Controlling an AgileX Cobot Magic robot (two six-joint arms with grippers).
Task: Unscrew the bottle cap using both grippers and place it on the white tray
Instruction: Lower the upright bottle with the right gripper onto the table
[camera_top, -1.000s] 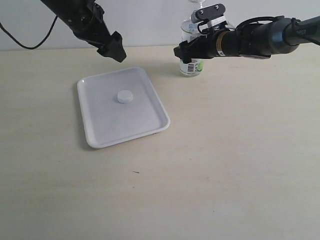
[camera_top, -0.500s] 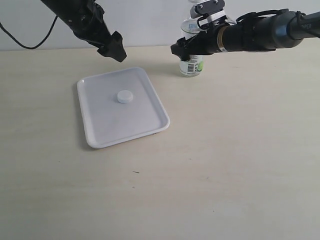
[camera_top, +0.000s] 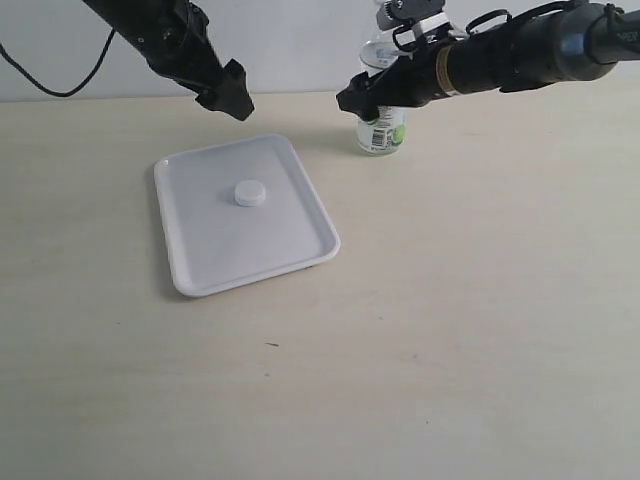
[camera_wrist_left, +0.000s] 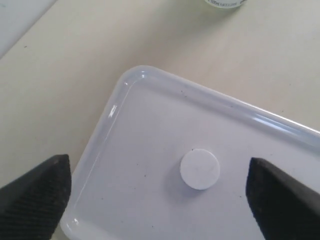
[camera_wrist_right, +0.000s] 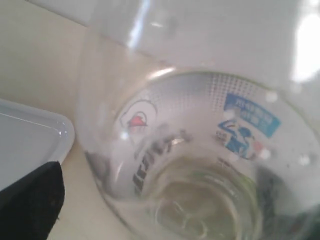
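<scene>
Black-fingered left gripper (camera_top: 233, 101): hangs in the air at about 12 o'clock of the tray, near its far edge. Its jaws are spread wide with nothing between them. In the left wrist view the two textured fingertips (camera_wrist_left: 35, 197) sit at either side, with the tray and cap below them.

Flat white rectangular plastic tray with rounded corners and a low rim (camera_top: 215, 258): lies on the pale beige table (camera_top: 450, 330), at roughly 10 o'clock of the table's middle.

Small white round screw cap (camera_top: 249, 193): lies flat inside the tray, near its middle and a little toward 12 o'clock. It is off the bottle and touched by neither gripper.

Small clear bottle with a white-and-green label (camera_top: 381, 131): stands upright on the table at about 2 o'clock of the tray, well apart from it.

Dark right gripper on a black cylindrical arm with white parts and thin cables (camera_top: 366, 98): reaches in from 3 o'clock at the bottle's upper body. Its jaws are apart on either side of the bottle. The one finger seen clearly in the right wrist view (camera_wrist_right: 30, 202) is clear of the bottle's wall.
</scene>
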